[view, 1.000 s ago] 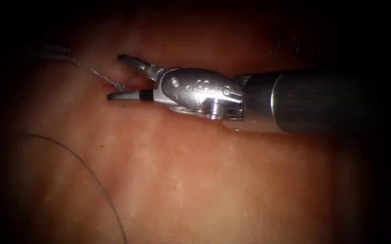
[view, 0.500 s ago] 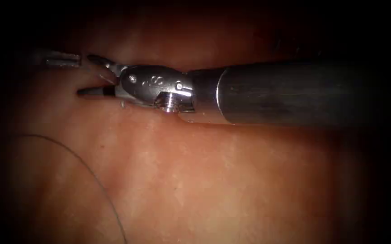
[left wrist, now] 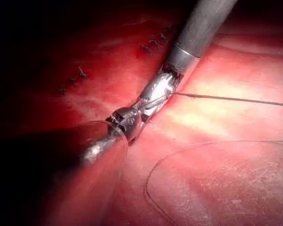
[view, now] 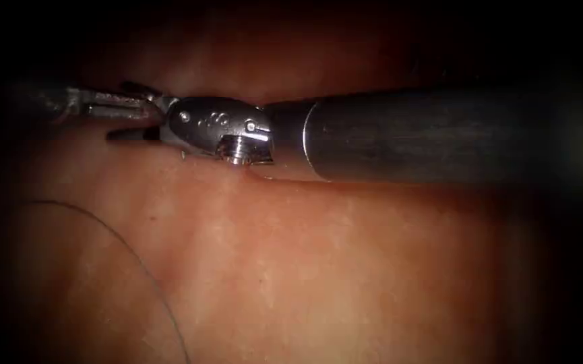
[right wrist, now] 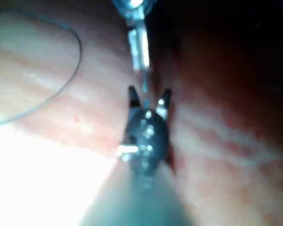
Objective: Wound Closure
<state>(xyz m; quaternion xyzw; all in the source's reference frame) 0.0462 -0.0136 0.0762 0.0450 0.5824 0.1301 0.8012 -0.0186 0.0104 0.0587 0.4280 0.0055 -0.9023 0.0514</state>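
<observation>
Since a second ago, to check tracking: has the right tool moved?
Yes. The right tool has moved left across the tissue, above the fixed thread loop, to the left tool.

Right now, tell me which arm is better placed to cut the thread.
Right, probably. Only it can cut, and the right gripper is open, with the thread held by the shut left gripper running between its jaws.

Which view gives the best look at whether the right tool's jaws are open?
The right wrist view: the right tool points away from the camera with both jaws spread apart, the left tool reaching toward the gap. The endoscope view shows the right tool side-on, its jaws apart but dark. In the left wrist view, its jaws are hidden where the tools meet.
</observation>
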